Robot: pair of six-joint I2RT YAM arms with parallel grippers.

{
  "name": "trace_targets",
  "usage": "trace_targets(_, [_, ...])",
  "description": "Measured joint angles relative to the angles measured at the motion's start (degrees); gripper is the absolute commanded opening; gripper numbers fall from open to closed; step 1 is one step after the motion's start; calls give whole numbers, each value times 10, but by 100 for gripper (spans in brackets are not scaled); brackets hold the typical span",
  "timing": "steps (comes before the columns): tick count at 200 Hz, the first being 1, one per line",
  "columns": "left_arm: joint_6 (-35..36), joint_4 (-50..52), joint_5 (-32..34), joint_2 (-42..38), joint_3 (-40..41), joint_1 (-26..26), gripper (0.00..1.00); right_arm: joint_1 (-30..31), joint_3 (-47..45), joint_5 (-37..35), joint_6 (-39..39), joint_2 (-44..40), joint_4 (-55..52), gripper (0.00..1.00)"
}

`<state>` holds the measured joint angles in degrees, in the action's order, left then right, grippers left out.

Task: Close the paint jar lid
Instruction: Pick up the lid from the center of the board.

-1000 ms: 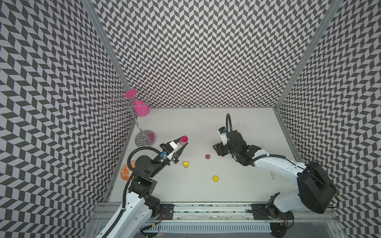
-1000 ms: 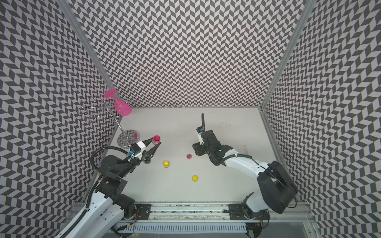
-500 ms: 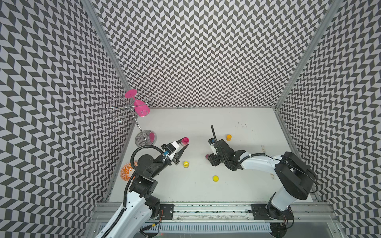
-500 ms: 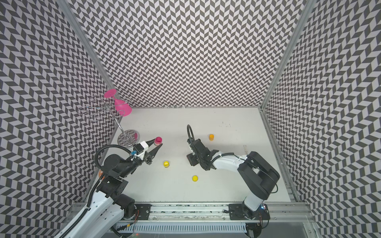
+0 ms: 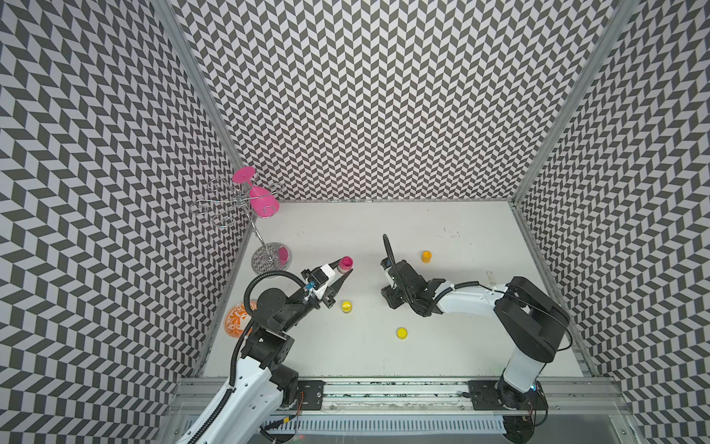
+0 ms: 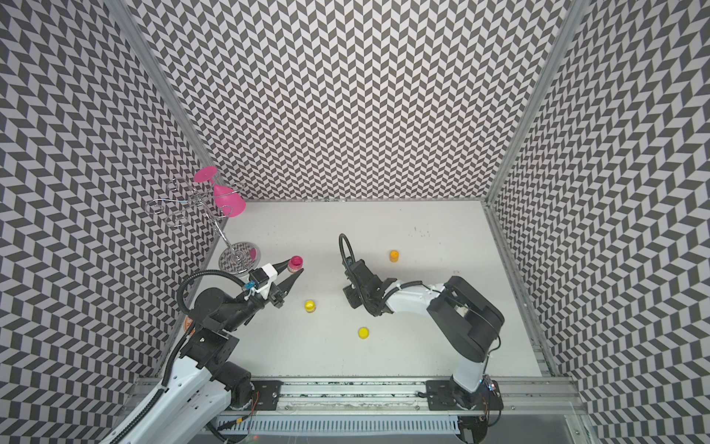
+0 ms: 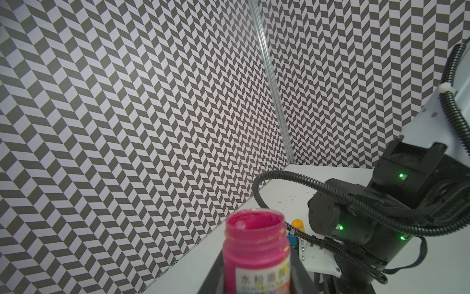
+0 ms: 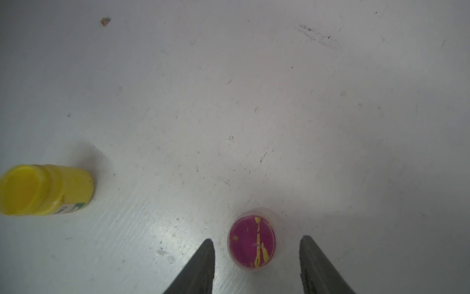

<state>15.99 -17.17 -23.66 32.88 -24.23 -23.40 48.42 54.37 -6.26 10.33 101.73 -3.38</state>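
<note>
My left hand (image 5: 344,268) grips the lidless pink paint jar (image 7: 256,244) mouth-up above the table (image 8: 254,101), free for capping, while my right hand (image 8: 256,239), jaws apart, straddles its pink lid (image 8: 252,241) lying on the table, ready to grasp.

Got three jars: pink jar (image 5: 346,263), yellow jar (image 5: 347,306), orange jar (image 5: 426,256). Two loose lids: pink lid (image 8: 252,241), yellow lid (image 5: 402,333). One wine glass (image 5: 262,202).

The scuffed white table (image 5: 461,346) is carrying an open yellow paint jar (image 5: 347,306), a yellow lid (image 5: 402,333), an orange paint jar (image 5: 426,256), a magenta lid (image 8: 251,241), a wire rack's round base (image 5: 265,261) and an orange patterned disc (image 5: 236,321).
</note>
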Motion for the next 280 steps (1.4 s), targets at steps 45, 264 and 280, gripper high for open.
trace_targets(45, [0, 1, 0, 0, 0, -2, 32, 3, 11, -9, 2, 17, 0, 50])
trace_targets(264, [0, 1, 1, 0, 0, -4, 32, 10, 24, -19, 4, 40, -3, 29])
trace_targets(280, [0, 1, 1, 0, 0, -5, 32, 10, 24, -19, 4, 40, -3, 29])
